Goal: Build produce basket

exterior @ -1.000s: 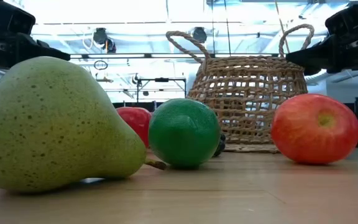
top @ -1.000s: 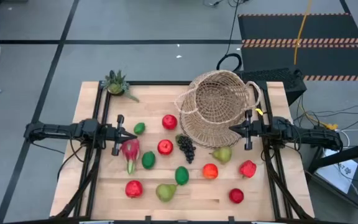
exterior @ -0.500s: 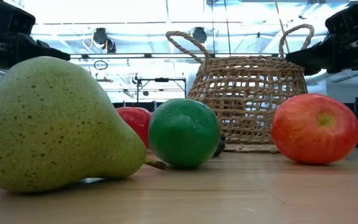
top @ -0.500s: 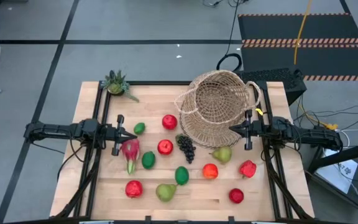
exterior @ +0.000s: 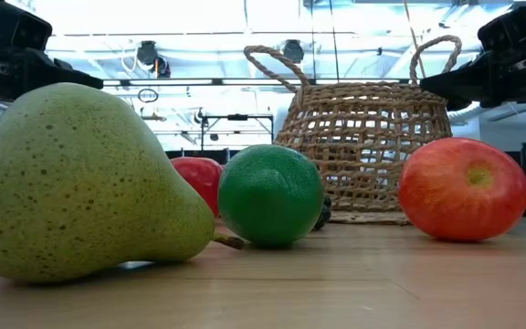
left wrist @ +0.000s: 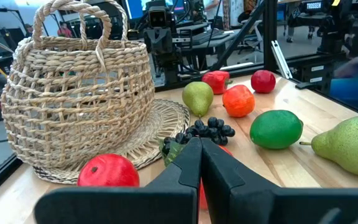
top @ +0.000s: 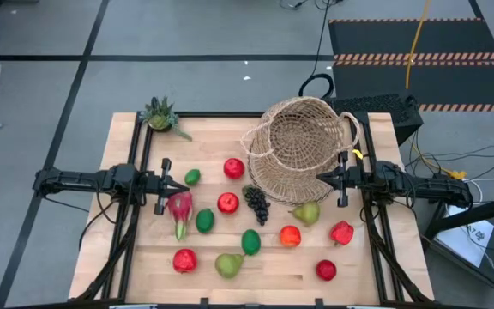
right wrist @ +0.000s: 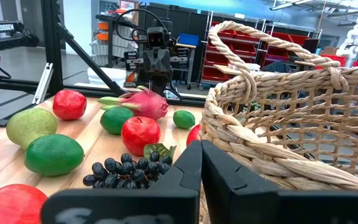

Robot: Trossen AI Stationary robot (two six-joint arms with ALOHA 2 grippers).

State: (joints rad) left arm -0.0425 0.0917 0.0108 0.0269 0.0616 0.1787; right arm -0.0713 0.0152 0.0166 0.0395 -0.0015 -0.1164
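Dark left fingers [top: 184, 186] pressed together, right fingers [top: 319, 178] likewise, empty

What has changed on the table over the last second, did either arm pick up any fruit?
Nothing visibly changed. The left gripper and right gripper stay shut and empty at mid-table, the basket stands as before with no fruit seen inside, and the produce lies scattered where it was.

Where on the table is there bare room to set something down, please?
Free: the far-middle strip between the potted plant and the basket, and the near-right corner beyond the red apple. Crowded: the middle, from the dragon fruit past the grapes to the pear.
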